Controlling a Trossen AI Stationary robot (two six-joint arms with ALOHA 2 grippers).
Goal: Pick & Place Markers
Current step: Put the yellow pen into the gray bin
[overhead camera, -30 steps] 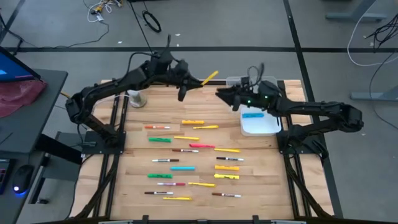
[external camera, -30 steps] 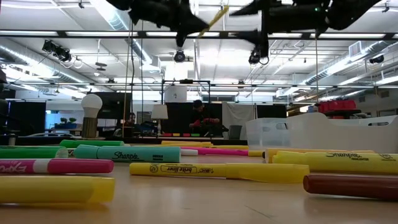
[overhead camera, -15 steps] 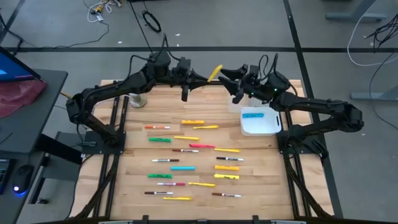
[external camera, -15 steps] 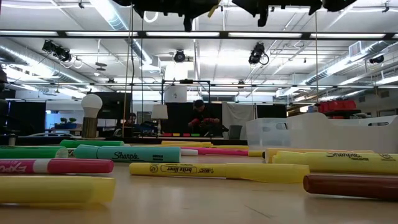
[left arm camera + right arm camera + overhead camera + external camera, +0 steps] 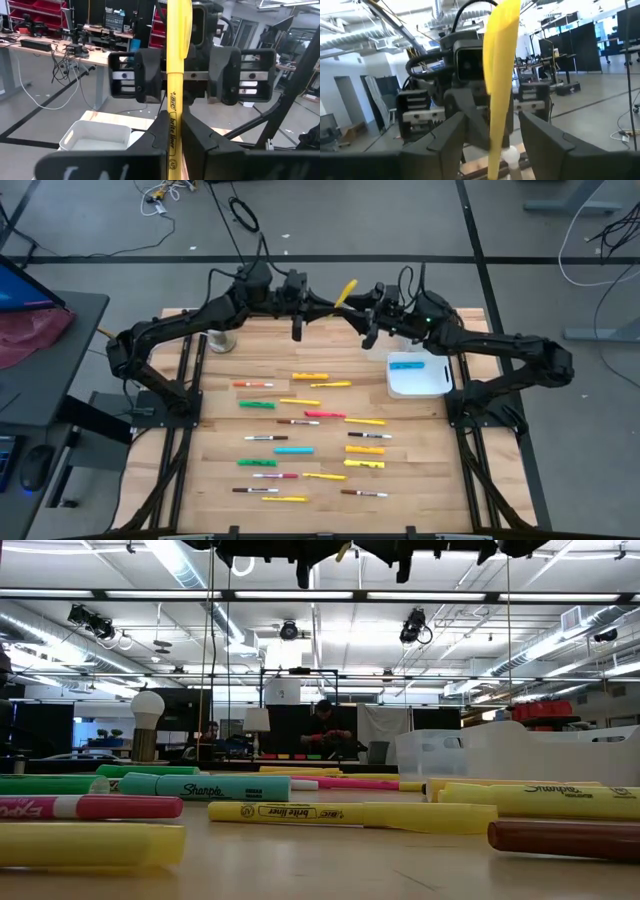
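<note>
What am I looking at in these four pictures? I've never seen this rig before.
Two dark robot arms work over a wooden table. One camera looks straight down, one sits at tabletop height, and one rides on each wrist. Many markers lie in rows on the table; a cyan marker lies in a white bin. High above the far edge, the left gripper pinches a yellow highlighter. The right gripper faces it, fingers open either side of the highlighter, seemingly a handover.
</note>
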